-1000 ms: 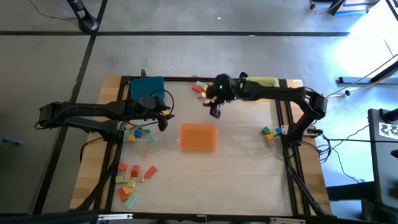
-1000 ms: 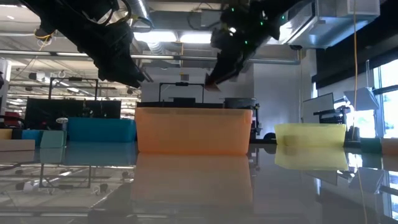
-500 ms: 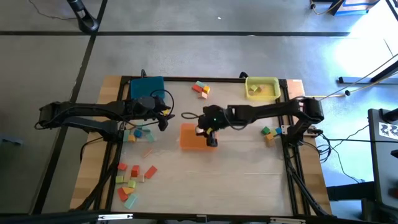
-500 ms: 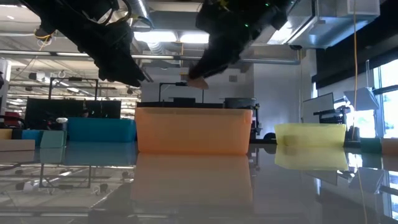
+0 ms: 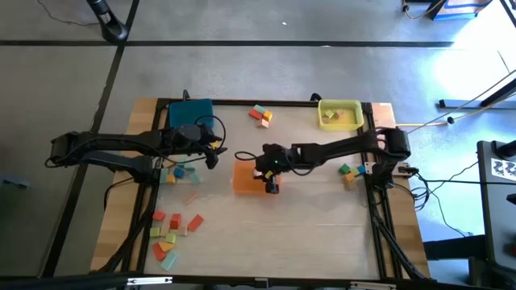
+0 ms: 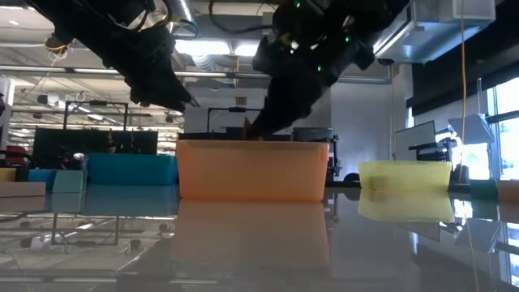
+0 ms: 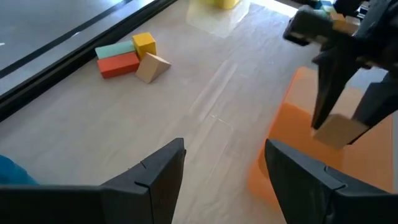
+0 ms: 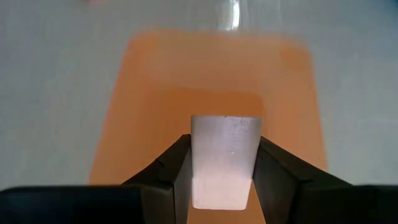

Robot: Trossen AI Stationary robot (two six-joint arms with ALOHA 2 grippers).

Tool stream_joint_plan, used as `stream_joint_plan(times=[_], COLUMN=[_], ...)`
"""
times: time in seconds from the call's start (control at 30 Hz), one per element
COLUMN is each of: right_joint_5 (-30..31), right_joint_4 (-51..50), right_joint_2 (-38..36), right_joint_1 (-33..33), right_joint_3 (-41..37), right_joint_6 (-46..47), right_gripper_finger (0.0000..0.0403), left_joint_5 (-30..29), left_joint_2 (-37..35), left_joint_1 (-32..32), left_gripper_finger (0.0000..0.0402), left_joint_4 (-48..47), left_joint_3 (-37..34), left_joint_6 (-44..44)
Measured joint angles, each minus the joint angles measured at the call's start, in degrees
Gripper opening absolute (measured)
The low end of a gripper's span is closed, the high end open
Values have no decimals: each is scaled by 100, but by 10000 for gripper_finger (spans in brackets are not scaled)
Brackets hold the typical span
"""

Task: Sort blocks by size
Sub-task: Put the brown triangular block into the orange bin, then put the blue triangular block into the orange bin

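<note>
My right gripper is shut on a tan block over the orange tray in the middle of the table. The left wrist view shows the block between the fingers, just above the tray's inside. In the low view the gripper reaches down to the tray's rim. My left gripper is open and empty, hovering left of the tray. Loose coloured blocks lie in groups at the far middle, left, near left and right. My right gripper pinches the tan block between its two fingers, on two opposite side faces. The fingers come from above, pointing down. The block hangs below them over the orange tray, at about rim height; whether it touches the tray's floor I cannot tell.
A blue tray stands at the far left. A yellow tray with blocks in it stands at the far right. A dark frame runs around the table. Floor and equipment show beyond the far edge.
My right gripper has carried the tan block from beside the far group of blocks toward the near edge and a little left, over the orange tray, and has gone down until the block is at the tray's rim.
</note>
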Motion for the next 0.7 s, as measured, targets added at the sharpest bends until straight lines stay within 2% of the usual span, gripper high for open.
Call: stream_joint_plan(times=[0.37,0.53,0.7], right_joint_5=[33,33,31], right_joint_4=[43,-43,-763], right_joint_2=[260,234,113], right_joint_1=[-2,-2,-2], right_joint_3=[-2,100,421], right_joint_6=[1,26,-35], right_gripper_finger=[147,211,276], left_joint_5=[2,2,2], left_joint_2=[2,2,2], left_joint_1=[0,0,0], left_gripper_finger=[210,210,210], left_joint_4=[8,9,-14], left_joint_3=[0,0,0], left_joint_6=[3,22,197])
